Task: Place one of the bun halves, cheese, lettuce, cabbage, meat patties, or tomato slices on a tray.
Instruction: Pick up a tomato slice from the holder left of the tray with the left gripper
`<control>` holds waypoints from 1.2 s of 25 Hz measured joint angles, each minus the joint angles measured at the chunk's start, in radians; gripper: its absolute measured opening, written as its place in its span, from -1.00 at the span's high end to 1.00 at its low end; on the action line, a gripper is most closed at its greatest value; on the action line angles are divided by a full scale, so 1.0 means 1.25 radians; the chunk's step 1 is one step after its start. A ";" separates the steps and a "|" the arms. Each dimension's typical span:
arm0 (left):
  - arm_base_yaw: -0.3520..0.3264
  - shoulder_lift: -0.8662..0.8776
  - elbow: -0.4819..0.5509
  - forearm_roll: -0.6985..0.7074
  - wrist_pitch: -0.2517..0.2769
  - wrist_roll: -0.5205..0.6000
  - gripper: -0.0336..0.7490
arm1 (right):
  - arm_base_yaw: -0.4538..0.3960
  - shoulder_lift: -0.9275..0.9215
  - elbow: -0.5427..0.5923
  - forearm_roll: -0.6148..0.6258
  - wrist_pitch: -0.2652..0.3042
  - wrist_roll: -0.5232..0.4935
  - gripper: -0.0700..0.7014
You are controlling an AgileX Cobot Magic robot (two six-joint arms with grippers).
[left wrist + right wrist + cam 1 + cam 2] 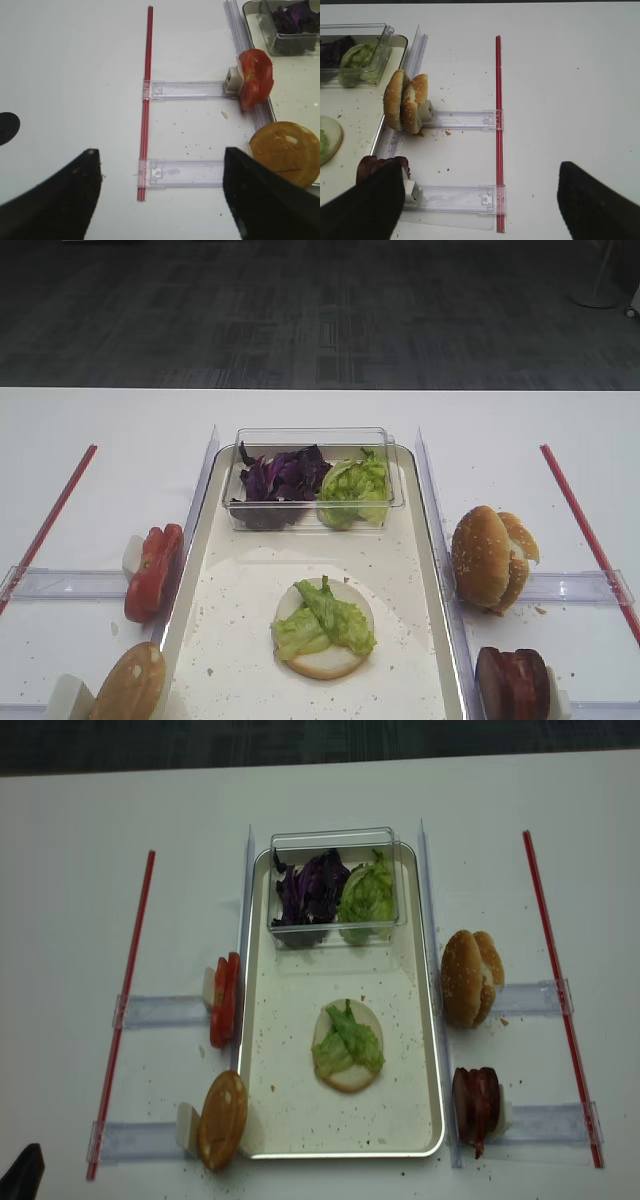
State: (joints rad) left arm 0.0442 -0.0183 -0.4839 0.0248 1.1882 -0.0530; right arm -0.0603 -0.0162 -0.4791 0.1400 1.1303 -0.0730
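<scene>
On the tray (240,630) lies one bun half (325,665) with a lettuce (325,620) leaf on top. Purple cabbage (280,480) and more lettuce (355,490) fill the clear tub (400,475) at the tray's far end. Left of the tray stand tomato slices (153,570) and a bun half (132,685). To its right stand two bun halves (490,558) and meat patties (512,682). No cheese is in view. My left gripper (160,165) is open and empty over the table, left of the bun half (285,152). My right gripper (480,167) is open and empty, its left finger over the patties (372,167).
Clear plastic holders (60,583) (575,587) run out from the tray on both sides to red strips (50,520) (585,530). Crumbs speckle the tray and the table. The white table's far edge (320,390) meets dark floor.
</scene>
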 joint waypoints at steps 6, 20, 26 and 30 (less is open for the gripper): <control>0.000 0.000 0.000 0.000 0.000 0.000 -0.30 | 0.000 0.000 0.000 0.000 0.000 0.000 -0.81; 0.000 0.000 0.000 0.000 0.000 0.000 -0.30 | 0.000 0.000 0.000 0.000 0.000 0.000 -0.81; 0.000 0.000 0.000 0.000 0.000 0.000 -0.30 | 0.000 0.000 0.000 0.000 0.000 0.000 -0.81; 0.000 0.000 0.000 0.000 0.000 0.000 -0.30 | 0.000 0.000 0.000 0.000 0.000 0.000 -0.81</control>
State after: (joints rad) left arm 0.0442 -0.0183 -0.4839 0.0248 1.1882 -0.0530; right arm -0.0603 -0.0162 -0.4791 0.1400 1.1303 -0.0730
